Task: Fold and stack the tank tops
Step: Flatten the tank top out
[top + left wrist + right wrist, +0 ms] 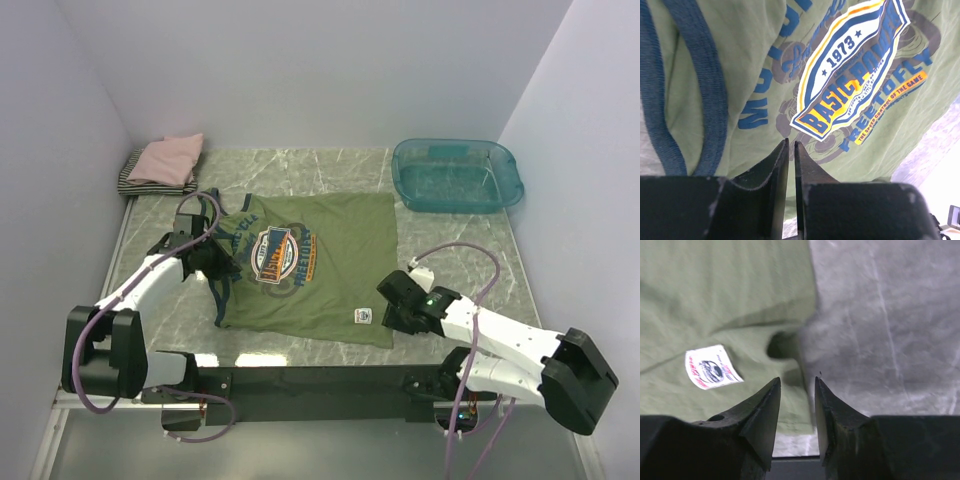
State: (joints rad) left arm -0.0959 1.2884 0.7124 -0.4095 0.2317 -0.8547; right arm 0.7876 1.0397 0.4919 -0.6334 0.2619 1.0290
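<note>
The left gripper [791,143], jaws nearly closed, is sitting over the chest print [850,65] of the olive-green tank top [340,265] while the right gripper [797,381] is gaping above its hem corner.

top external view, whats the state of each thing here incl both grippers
olive-green tank top with navy trim: spread flat, print up, unfolded
pink top: folded, lying on the striped one
black-white striped top: folded, under the pink one
see-through teal plastic tub: upright, looks empty
left gripper: shut, above the green top's print
right gripper: open, at the green top's hem corner
</note>
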